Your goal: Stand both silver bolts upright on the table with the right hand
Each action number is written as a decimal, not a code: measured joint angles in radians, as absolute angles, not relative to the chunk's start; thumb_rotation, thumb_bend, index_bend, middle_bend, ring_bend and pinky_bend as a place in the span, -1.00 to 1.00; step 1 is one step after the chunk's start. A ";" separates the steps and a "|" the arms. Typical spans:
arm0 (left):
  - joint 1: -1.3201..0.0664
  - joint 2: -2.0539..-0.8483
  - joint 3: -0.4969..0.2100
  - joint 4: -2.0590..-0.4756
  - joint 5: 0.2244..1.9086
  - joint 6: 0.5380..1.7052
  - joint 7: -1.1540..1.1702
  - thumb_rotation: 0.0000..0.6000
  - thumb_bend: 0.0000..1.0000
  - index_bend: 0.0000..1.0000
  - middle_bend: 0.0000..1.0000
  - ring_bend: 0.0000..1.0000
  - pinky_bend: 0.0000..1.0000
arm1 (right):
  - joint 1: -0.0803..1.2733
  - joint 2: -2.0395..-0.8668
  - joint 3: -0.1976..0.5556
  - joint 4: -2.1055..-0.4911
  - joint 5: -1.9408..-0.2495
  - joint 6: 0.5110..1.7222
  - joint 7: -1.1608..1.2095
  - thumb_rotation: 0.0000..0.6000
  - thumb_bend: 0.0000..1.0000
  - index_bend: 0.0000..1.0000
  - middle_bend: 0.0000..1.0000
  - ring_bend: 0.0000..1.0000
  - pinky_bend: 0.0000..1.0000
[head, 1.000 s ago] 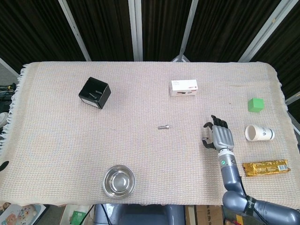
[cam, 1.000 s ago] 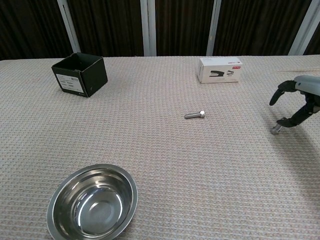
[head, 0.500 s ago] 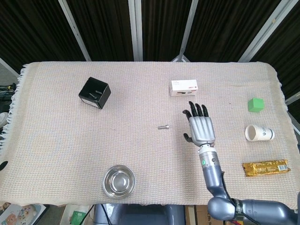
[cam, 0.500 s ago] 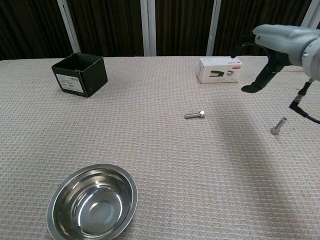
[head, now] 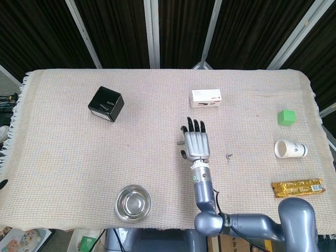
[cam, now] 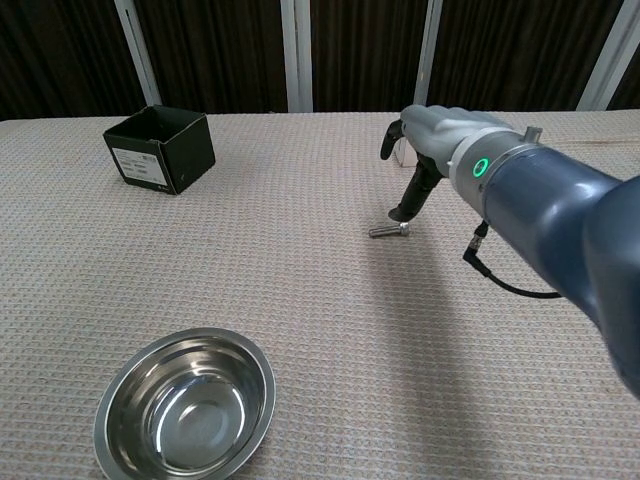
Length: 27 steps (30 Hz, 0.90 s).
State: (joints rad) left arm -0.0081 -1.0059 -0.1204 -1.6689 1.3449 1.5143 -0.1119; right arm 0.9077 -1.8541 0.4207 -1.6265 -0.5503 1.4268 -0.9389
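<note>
One silver bolt lies flat on the woven cloth near the table's middle. My right hand hovers over it, fingers spread and empty, with a fingertip pointing down just above the bolt's head end. In the head view the right hand covers only the head end of that bolt. The second silver bolt shows there as a small dot to the hand's right and appears to stand on end. My forearm hides it in the chest view. My left hand does not show.
A black box stands at the back left and a steel bowl near the front edge. A white stapler box sits behind the hand. At the right are a green cube, a tipped paper cup and a gold snack bar.
My right hand let go of the bolt at the right, rose with its fingers spread, and swept left across the table to above the lying bolt.
</note>
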 measured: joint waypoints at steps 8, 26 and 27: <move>-0.007 -1.003 -0.121 -1.666 1.344 1.513 -0.125 1.00 -0.87 -0.59 -0.74 -0.96 -0.94 | 0.927 -1.939 0.416 -1.471 -0.554 1.387 -0.882 1.00 -0.52 -0.29 -1.00 -1.00 -1.00; -0.008 -1.004 -0.125 -1.663 1.335 1.513 -0.121 1.00 -0.87 -0.59 -0.74 -0.96 -0.94 | 0.932 -2.021 0.420 -1.282 -0.588 1.294 -0.795 1.00 -0.51 -0.10 -1.00 -0.96 -1.00; -0.008 -1.004 -0.124 -1.663 1.335 1.512 -0.120 1.00 -0.87 -0.59 -0.74 -0.96 -0.94 | 0.932 -2.022 0.421 -1.276 -0.587 1.290 -0.794 1.00 -0.50 -0.09 -1.00 -0.96 -1.00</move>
State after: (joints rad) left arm -0.0084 -1.0040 -0.1243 -1.6633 1.3353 1.5124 -0.1199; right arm 0.9318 -2.0221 0.4207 -1.2758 -0.5867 1.2899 -0.7944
